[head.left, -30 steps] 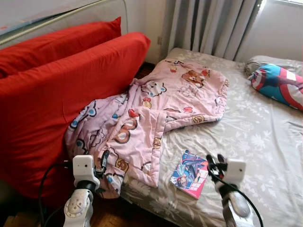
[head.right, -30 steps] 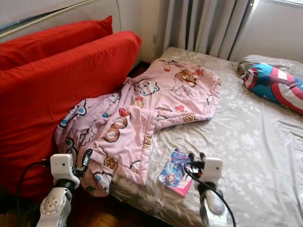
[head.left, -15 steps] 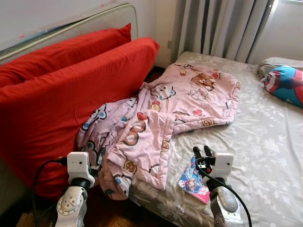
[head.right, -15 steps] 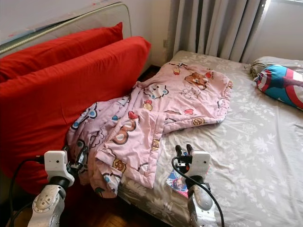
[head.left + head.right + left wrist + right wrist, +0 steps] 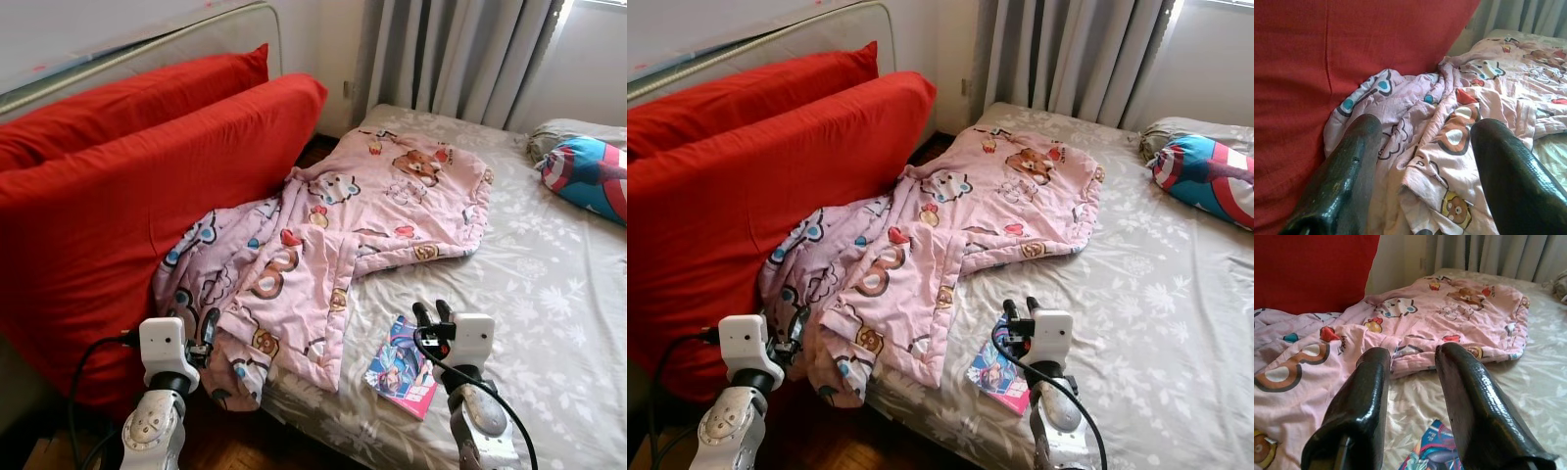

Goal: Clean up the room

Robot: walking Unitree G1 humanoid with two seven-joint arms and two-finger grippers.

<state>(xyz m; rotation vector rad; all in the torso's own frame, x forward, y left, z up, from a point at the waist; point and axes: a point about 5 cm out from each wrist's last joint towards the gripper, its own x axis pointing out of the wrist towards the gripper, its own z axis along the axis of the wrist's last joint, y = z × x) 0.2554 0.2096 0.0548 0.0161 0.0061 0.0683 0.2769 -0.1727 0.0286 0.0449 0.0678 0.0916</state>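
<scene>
A pink cartoon-print blanket (image 5: 333,235) lies crumpled across the near corner of the bed (image 5: 549,284), one end hanging over the edge against the red cushions (image 5: 127,196). A colourful comic book (image 5: 402,364) rests on the grey floral sheet near the bed's front edge. My left gripper (image 5: 194,323) is open, low at the blanket's hanging end, with nothing between its fingers (image 5: 1347,181). My right gripper (image 5: 433,312) hovers open just above the comic book (image 5: 1432,453), empty.
Two large red cushions lean against a headboard on my left. A blue, red and white pillow (image 5: 588,176) lies at the far right of the bed. Grey curtains (image 5: 451,54) hang behind. Dark wood floor (image 5: 255,446) shows below the bed edge.
The camera has shifted slightly. My right gripper has moved a little to the right, uncovering more of the comic book. The left gripper stays by the blanket's edge.
</scene>
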